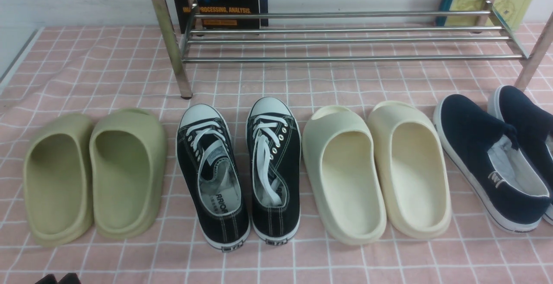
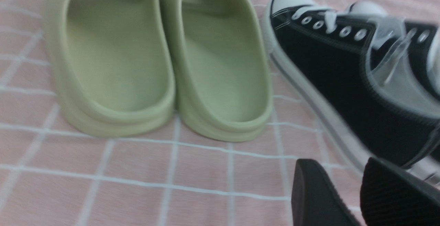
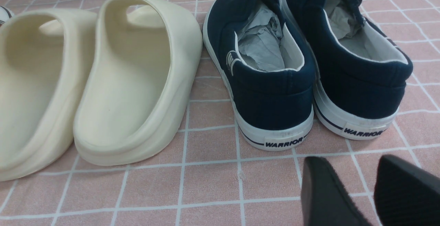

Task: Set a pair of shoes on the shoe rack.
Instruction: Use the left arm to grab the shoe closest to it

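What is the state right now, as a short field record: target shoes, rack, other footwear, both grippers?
target pair: two black canvas lace-up sneakers with white toe caps, side by side on the pink checked cloth, toes toward the rack
rack: low shiny steel bar rack behind the shoe row, no shoes on its visible bars
other footwear: olive-green foam slides left of the sneakers; cream foam slides right; navy slip-ons far right
left gripper: open, holding nothing
right gripper: open, holding nothing
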Tool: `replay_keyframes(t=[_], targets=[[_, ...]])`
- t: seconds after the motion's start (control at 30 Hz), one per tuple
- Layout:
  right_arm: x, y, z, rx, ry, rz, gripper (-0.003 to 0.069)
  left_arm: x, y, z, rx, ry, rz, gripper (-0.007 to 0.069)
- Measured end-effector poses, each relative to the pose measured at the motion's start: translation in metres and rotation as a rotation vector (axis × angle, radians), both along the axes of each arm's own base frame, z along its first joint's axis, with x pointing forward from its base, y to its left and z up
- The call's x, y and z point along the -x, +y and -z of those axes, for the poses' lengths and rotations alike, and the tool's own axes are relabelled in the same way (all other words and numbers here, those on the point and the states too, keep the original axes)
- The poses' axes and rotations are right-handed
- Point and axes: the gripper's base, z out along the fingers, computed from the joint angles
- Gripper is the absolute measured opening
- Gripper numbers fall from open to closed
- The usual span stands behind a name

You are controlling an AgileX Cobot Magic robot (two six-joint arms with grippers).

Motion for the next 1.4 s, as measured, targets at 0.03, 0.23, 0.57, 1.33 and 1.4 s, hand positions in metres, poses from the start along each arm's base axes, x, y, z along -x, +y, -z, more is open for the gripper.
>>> replay_keyframes(t=[0.03, 0.23, 0.57, 1.33, 1.4], targets=[[0.0, 0.0, 0.0, 0.0, 0.0, 0.0, 0.0239, 0.0, -0.001, -0.001, 0.102, 0.002, -0.012, 0.024], [0.0, 0.0, 0.0, 0.0, 0.0, 0.0, 0.0239, -0.002, -0.002, -0.014, 0.608, -0.043, -0.079, 0.024], [0.0, 0.0, 0.0, 0.0, 0.0, 0.0, 0.0239, -0.003, 0.005, -0.024, 0.618, -0.166, -0.122, 0.024], [0.0, 0.0, 0.0, 0.0, 0.0, 0.0, 0.0239, -0.058, 0.03, -0.174, -0.613, 0.439, -0.122, 0.0002], [0.0, 0.0, 0.0, 0.0, 0.0, 0.0, 0.0239, -0.065, 0.038, -0.18, -0.666, 0.564, -0.186, 0.0002]])
